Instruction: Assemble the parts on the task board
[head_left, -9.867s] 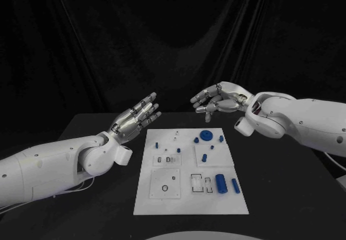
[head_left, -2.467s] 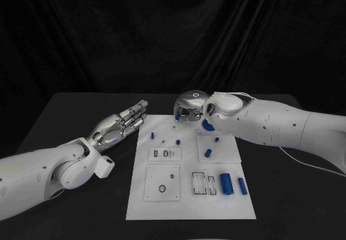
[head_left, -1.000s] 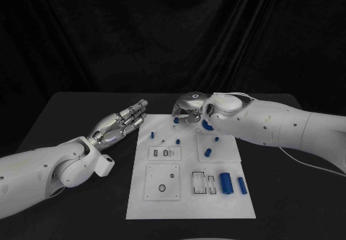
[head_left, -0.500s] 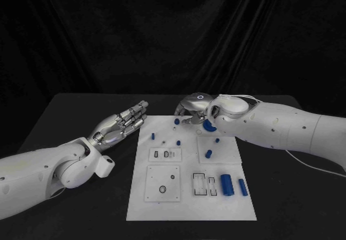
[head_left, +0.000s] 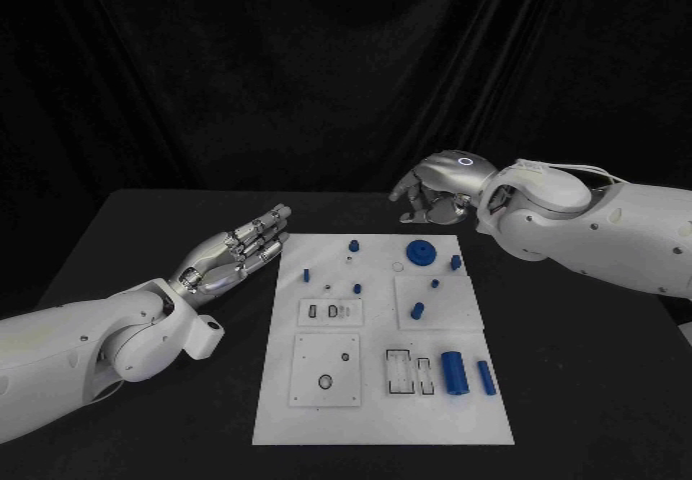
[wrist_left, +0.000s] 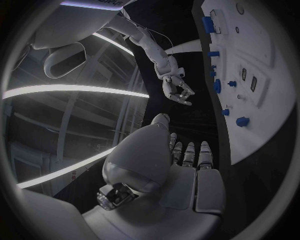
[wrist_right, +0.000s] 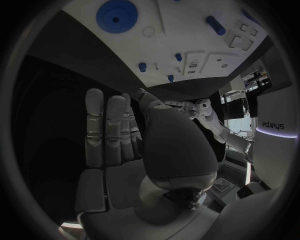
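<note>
The white task board (head_left: 382, 420) lies in the middle of the black table. At its far end are a blue gear (head_left: 418, 252) and a small blue peg (head_left: 353, 243), which stands upright. More small blue pegs (head_left: 304, 270) are scattered across the far half. A thick blue cylinder (head_left: 450, 372) and a slim blue bar (head_left: 485, 377) lie near the right edge. My right hand (head_left: 433, 195) hovers above the table beyond the board's far edge and holds nothing. My left hand (head_left: 238, 250) floats left of the board, palm sideways, fingers straight, empty. The right wrist view shows the gear (wrist_right: 117, 15).
Two inset plates (head_left: 332, 311) with slots sit mid-board, and a larger one (head_left: 327, 368) sits nearer me. My right forearm (head_left: 606, 235) reaches over the table's far right. Bare black tabletop (head_left: 577, 380) lies on both sides of the board.
My right hand was low over the board's far end, pinching a small blue peg. It has let go and risen back to the right, uncovering the gear. My left hand has moved lower.
</note>
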